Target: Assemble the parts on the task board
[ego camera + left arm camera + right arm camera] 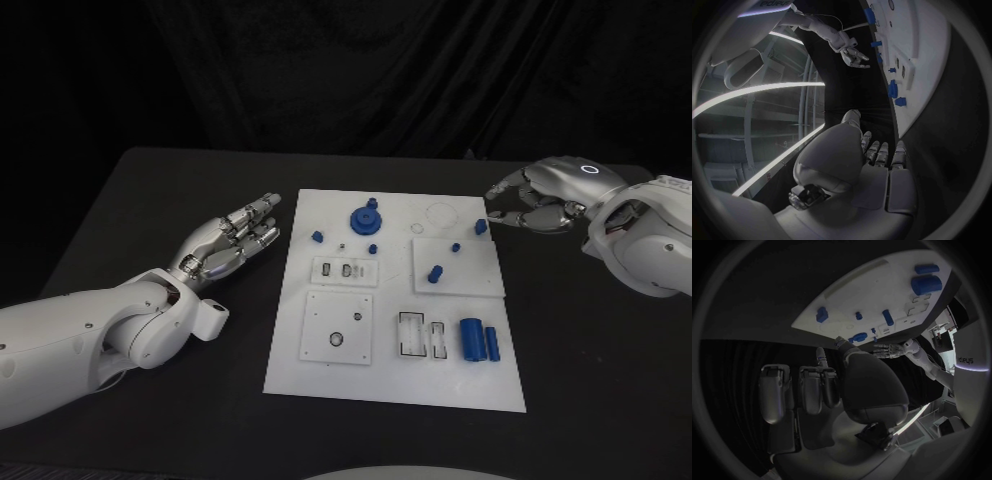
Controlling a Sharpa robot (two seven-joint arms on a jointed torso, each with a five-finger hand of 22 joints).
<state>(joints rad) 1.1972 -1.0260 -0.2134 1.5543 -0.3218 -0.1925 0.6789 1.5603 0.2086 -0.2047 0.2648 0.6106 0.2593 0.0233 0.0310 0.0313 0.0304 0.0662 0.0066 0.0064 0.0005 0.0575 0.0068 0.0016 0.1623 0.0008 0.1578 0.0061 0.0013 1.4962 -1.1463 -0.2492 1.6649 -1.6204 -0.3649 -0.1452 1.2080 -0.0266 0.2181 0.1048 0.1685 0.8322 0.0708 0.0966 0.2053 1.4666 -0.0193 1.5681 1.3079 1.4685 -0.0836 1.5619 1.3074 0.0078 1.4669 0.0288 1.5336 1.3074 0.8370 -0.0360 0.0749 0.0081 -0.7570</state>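
**Waiting at the edges, most of the board unassembled**

Looking down from the head view, we find the white rectangular task board in the middle of the black table, with our two silver hands off it on either side. Our left hand lies just beside the board's left edge, fingers stretched out and apart, holding nothing. Our right hand hovers near the far right corner of the board with its fingers curled inward; we see nothing between them, though a very small piece there would be hard to make out.

Of the blue parts, the round blue gear-like piece sits toward the far middle of the board, with small blue pegs scattered near it. A blue peg stands on the raised white plate at right. Two blue cylinders, one thick and one slim, lie side by side at the near right, just beside two open rectangular slots.

We judge the task to be at an early stage: those slots are unfilled, the near left square plate shows a bare hole, and the small sockets in the middle plate look unoccupied. Most pieces seem yet to be seated, so nearly all the assembly remains.
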